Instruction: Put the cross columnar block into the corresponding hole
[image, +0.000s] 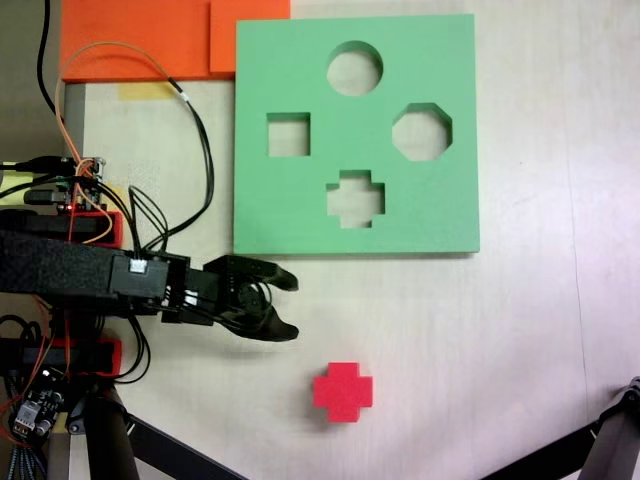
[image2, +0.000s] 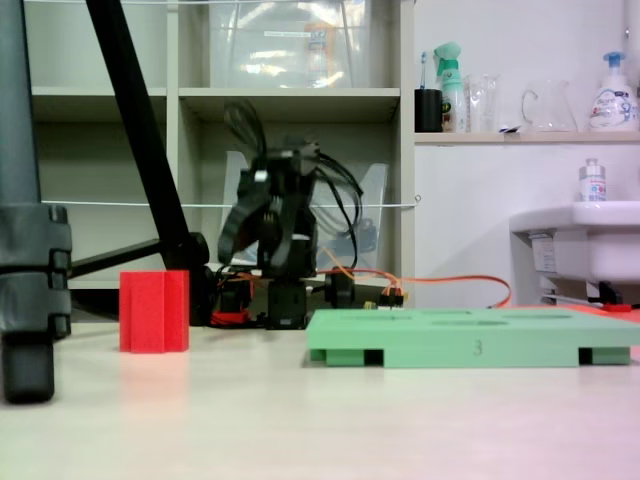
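I am watching the cross columnar block (image: 342, 391) sitting loose at lower centre of the top-down fixed view, the gripper (image: 291, 306) hanging just up-left with jaws spread and empty, and I am worrying (fairly) that a skewed pinch twists it against the corresponding hole (image: 356, 197) farther up the green board (image: 300, 200).

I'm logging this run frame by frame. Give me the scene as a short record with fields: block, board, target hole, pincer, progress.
block: red cross block, upright on the table, apart from the board
board: green foam board, flat, four cutouts
target hole: cross hole, empty, on the board edge nearest the block
pincer: pincer open, holding nothing, left of the block in the top-down fixed view
progress: block not yet grasped
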